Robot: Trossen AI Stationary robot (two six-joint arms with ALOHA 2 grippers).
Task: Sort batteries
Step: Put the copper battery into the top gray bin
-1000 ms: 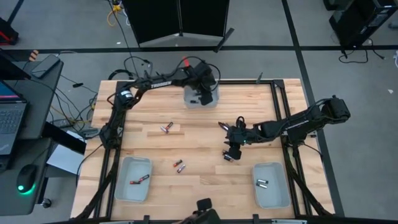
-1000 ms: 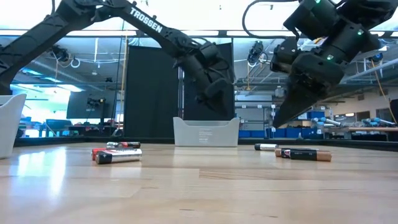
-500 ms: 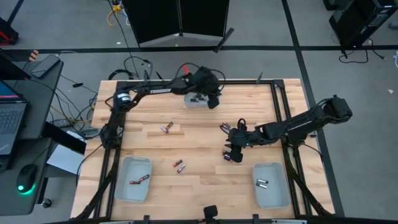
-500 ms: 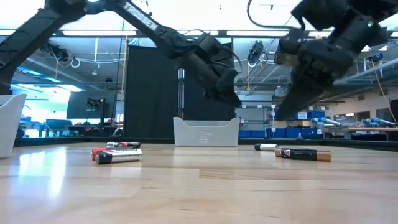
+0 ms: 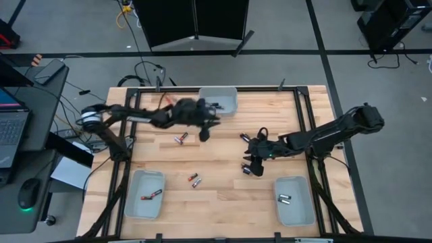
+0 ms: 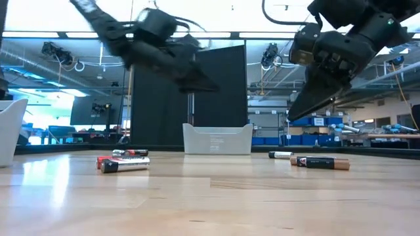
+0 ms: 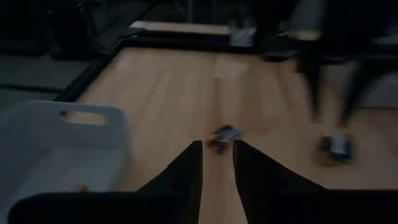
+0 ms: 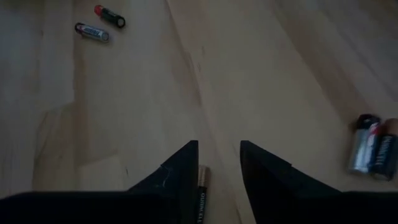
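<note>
- The left gripper (image 5: 204,132) hangs over the far-middle part of the table (image 5: 223,196), just near of the far tray (image 5: 226,101) and right of a pair of batteries (image 5: 181,138); in the left wrist view its fingers (image 7: 186,171) stand with a narrow gap and nothing between them
- The right gripper (image 5: 251,162) is right of the table's middle, above a pair of batteries (image 5: 248,171) lying just below it; in the right wrist view its fingers (image 8: 180,171) are apart with a narrow gap, and a black battery with a copper end (image 8: 201,193) shows on the wood between them; whether they touch it cannot be told
- Two more batteries lie side by side a little farther off, beside the right arm
- Two more batteries (image 5: 195,180) lie close together near the table's middle, toward the near edge
- The near-left tray (image 5: 132,202) holds two batteries
- The near-right tray (image 5: 307,206) holds two batteries (image 5: 284,198) side by side
- In the low view a silver cell and a red-and-black cell (image 6: 123,164) lie together on the left, and a black cell with a copper end (image 6: 320,162) on the right, with the far tray's pale wall (image 6: 216,139) behind them
</note>
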